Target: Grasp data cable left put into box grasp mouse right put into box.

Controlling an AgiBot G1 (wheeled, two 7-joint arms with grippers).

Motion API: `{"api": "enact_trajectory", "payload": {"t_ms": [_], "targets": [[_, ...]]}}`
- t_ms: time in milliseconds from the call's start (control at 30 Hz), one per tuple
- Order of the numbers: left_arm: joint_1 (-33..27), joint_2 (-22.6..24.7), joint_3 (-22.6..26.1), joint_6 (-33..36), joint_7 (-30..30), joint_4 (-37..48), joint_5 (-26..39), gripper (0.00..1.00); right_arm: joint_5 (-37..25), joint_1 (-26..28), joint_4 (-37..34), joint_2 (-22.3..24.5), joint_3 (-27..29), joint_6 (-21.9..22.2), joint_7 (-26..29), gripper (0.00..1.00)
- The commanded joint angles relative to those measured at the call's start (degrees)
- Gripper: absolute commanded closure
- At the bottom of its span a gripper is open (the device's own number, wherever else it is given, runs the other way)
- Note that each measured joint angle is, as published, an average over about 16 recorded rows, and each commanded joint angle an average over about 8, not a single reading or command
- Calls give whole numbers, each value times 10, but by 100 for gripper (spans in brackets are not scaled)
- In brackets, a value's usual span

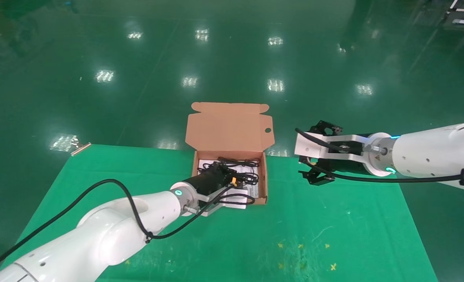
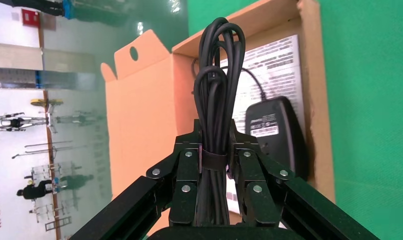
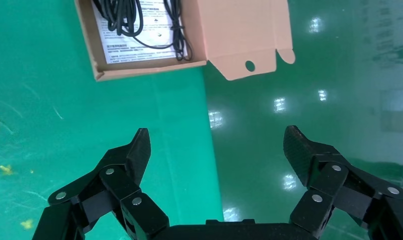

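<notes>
Over the box (image 1: 264,178) at the middle of the counter's (image 1: 333,219) back edge, the left gripper (image 2: 214,165) holds the data cable (image 2: 217,100), its fingers (image 2: 187,175) clenched on the banded middle of the bundle. The mouse (image 2: 274,132) already lies inside, its cord spread across the printed sheet. The right gripper (image 3: 217,150) hangs at three o'clock of the box, fingers spread, empty. Judged risk: released here, the tall loops could land on the mouse or tangle in its cord.
</notes>
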Motion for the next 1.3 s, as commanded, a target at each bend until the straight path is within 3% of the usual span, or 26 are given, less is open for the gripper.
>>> {"api": "enact_trajectory", "payload": {"t_ms": [33,433,767,1067,1300], "targets": [[-2,1,8,-4,2,2,-8,0,-8,3,11,6,-2,-3,7,0],[-6,-12,4,11,-10,-14,-15,0,-2,1,1,1,-1,-2,1,0],[-46,-19,-1,36,-43,-22,-36,0,-12,27,10,12,8,3,-12,0],[-96,-35,-36,38,-91,-24,-46,0,-33,87,32,12,11,-37,-57,0],[-92,-55,-60,66,-94,-35,-85,0,-6,71,37,17,45,-71,-69,0]]}}
